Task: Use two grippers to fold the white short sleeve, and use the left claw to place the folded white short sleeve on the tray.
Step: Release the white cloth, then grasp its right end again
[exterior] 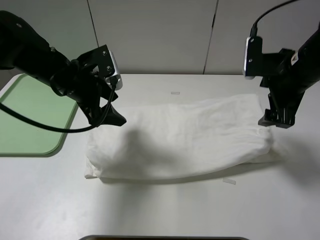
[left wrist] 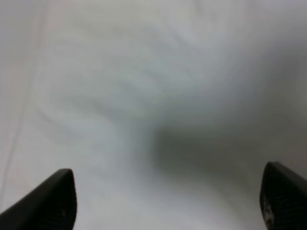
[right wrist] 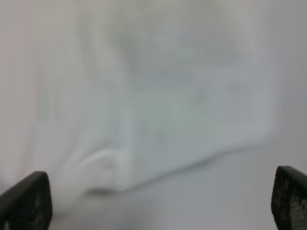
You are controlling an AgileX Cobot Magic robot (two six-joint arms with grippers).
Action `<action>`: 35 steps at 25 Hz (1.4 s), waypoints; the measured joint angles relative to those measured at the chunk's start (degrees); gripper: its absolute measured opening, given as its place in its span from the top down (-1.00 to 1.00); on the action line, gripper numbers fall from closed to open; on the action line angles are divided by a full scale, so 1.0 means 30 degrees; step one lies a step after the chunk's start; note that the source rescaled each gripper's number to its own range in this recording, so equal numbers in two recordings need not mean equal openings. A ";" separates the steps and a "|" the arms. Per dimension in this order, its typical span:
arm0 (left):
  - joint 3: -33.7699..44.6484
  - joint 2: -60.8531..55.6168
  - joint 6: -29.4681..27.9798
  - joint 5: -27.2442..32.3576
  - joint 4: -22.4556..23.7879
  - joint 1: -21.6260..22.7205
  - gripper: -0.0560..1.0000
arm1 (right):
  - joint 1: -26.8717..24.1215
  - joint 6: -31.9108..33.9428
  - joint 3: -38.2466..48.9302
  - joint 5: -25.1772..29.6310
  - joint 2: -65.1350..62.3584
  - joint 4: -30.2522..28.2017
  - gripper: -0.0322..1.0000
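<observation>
The white short sleeve (exterior: 180, 137) lies folded into a long wrinkled band across the middle of the table. My left claw (exterior: 111, 118) hangs open well above the shirt's left end, with nothing between its fingertips (left wrist: 53, 201). In the left wrist view the blurred white short sleeve (left wrist: 144, 105) fills the picture under the left claw (left wrist: 168, 201). My right gripper (exterior: 277, 120) hovers open over the shirt's right end. The right wrist view shows the white short sleeve (right wrist: 163, 105) below the right gripper (right wrist: 163, 201), whose fingertips (right wrist: 29, 201) stand wide apart. The pale green tray (exterior: 30, 115) sits at the table's left edge.
Small white tape strips lie on the table: one (exterior: 175, 93) behind the shirt, one (exterior: 229, 181) in front of it. A grey panelled wall (exterior: 160, 35) stands behind the table. A dark edge (exterior: 165, 238) shows at the bottom.
</observation>
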 joint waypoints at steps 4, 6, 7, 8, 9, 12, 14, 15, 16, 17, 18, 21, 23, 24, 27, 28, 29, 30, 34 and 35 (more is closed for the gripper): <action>-0.0557 -0.0254 0.0000 -0.0595 -0.2791 0.0000 -0.54 | 0.0000 0.0000 0.0000 -0.1449 -0.1188 -0.0207 -1.00; -0.0921 -0.0826 0.0000 -0.0314 -0.3009 0.0000 -0.54 | 0.0000 0.0750 0.0003 -0.3826 -0.3298 -0.0269 -1.00; -0.1087 -0.1213 0.0000 -0.0152 -0.3018 0.0000 -0.54 | 0.0000 0.1247 0.0003 -0.4266 -0.3810 -0.0245 -1.00; -0.1136 -0.1354 0.0000 -0.0034 -0.3016 0.0000 -0.54 | 0.0000 0.1617 0.0003 -0.4628 -0.4133 -0.0213 -1.00; -0.1136 -0.1354 0.0000 -0.0034 -0.3016 0.0000 -0.54 | 0.0000 0.2582 0.0003 -0.5052 -0.4774 0.0000 -1.00; -0.1325 -0.2359 0.0000 0.0225 -0.3065 0.0000 -0.54 | 0.0000 0.3866 0.0019 -0.5136 -0.5312 0.0453 -1.00; -0.1407 -0.4262 0.0000 0.0760 -0.3042 0.0000 -0.54 | 0.0000 0.4873 0.0019 -0.4975 -0.5518 0.0708 -1.00; -0.1407 -0.4812 0.0000 0.0886 -0.3025 0.0000 -0.54 | 0.0000 0.5406 0.0019 -0.4792 -0.5615 0.0848 -1.00; -0.1407 -0.5378 0.0000 0.1263 -0.2974 0.0000 -0.54 | 0.0000 0.6001 0.0019 -0.4619 -0.5682 0.1088 -1.00; -0.1407 -0.5975 0.0000 0.1695 -0.2882 0.0000 -0.54 | 0.0000 0.6602 0.0019 -0.4533 -0.5727 0.1318 -1.00; -0.1407 -0.7456 0.0000 0.2788 -0.2617 0.0000 -0.54 | 0.0000 0.7292 0.0019 -0.4504 -0.5727 0.1440 -1.00; -0.1407 -0.8773 0.0000 0.3794 -0.2512 0.0000 -0.54 | 0.0000 0.8404 0.0019 -0.4490 -0.5727 0.1544 -1.00; -0.1407 -1.0126 -0.0024 0.4441 -0.2490 0.0000 -0.54 | 0.0000 0.8712 0.0019 -0.4490 -0.5727 0.1567 -1.00; -0.1407 -1.1707 -0.0468 0.4733 -0.2455 0.0000 -0.54 | 0.0000 0.8781 0.0019 -0.4490 -0.5727 0.1567 -1.00; -0.1407 -1.4378 -0.1925 0.4773 -0.2265 0.0000 -0.54 | 0.0000 0.8781 0.0019 -0.4490 -0.5727 0.1567 -1.00; -0.1407 -1.4943 -0.2414 0.4809 -0.2071 0.0000 -0.54 | 0.0000 0.8781 0.0019 -0.4490 -0.5727 0.1567 -1.00; -0.1407 -1.5363 -0.3008 0.4846 -0.1824 0.0000 -0.54 | 0.0000 0.8798 0.0019 -0.4510 -0.5727 0.1567 -1.00; -0.1407 -1.5658 -0.3415 0.4854 -0.1650 0.0000 -0.54 | 0.0000 0.8798 0.0019 -0.4510 -0.5727 0.1586 -1.00; -0.1407 -1.7418 -0.7877 0.5016 0.0474 0.0000 -0.54 | 0.0000 0.8937 0.0019 -0.4546 -0.5727 0.1691 -1.00; -0.1407 -1.7741 -0.9373 0.5031 0.1195 0.0000 -0.55 | 0.0000 0.8937 0.0019 -0.4546 -0.5727 0.1717 -1.00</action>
